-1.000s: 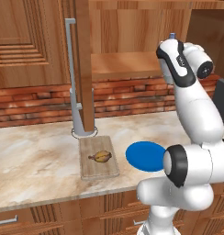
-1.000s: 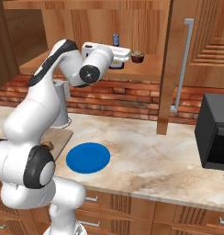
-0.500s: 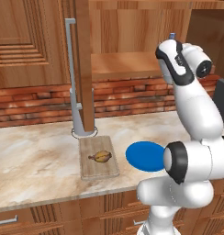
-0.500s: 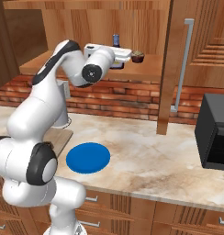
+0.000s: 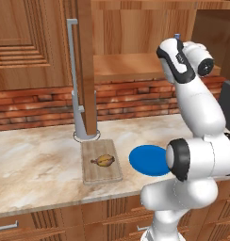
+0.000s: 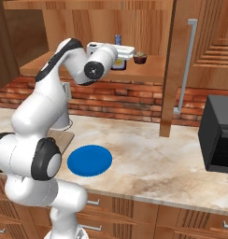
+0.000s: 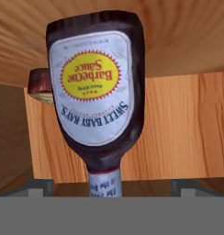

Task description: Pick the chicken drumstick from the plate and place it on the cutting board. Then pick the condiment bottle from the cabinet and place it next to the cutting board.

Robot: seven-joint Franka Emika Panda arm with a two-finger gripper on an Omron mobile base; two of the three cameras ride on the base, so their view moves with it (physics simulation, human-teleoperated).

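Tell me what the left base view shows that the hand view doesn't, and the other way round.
Left base view: the chicken drumstick lying on the cutting board, and the blue plate beside it. Hand view: the condiment bottle close up, label readable, with a dark cupcake-like object behind it. Both: the cabinet's wooden shelf.
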